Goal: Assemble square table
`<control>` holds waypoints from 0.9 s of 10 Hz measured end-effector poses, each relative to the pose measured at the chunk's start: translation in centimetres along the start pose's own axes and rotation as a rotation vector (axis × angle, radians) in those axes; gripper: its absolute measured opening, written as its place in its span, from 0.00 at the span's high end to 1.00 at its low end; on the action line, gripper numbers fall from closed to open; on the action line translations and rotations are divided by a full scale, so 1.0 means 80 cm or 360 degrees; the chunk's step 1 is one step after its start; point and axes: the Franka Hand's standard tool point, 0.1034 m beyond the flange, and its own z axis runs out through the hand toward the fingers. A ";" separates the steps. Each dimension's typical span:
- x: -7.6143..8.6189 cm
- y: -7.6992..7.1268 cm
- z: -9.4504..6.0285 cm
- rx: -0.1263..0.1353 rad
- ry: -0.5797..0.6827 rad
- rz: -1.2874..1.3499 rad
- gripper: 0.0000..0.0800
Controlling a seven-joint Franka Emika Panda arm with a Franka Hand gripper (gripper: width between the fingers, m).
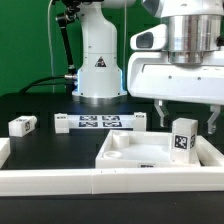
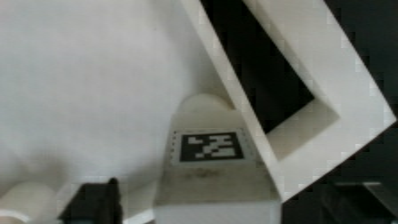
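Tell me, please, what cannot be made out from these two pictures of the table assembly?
1. Exterior view: the base of the upright leg is hidden behind the tabletop rim, so its seating cannot be judged.
2. Wrist view: the picture's edge cuts off the gripper; only two blurred fingers show.

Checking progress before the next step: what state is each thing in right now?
end effector: open, fingers either side of the leg, not gripping.
upright leg: standing on the tabletop.
tabletop: lying flat, rimmed underside up.
loose leg: lying on the table, unattached.
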 end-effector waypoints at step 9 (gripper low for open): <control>-0.022 -0.001 -0.004 -0.0019 0.0028 -0.0628 0.19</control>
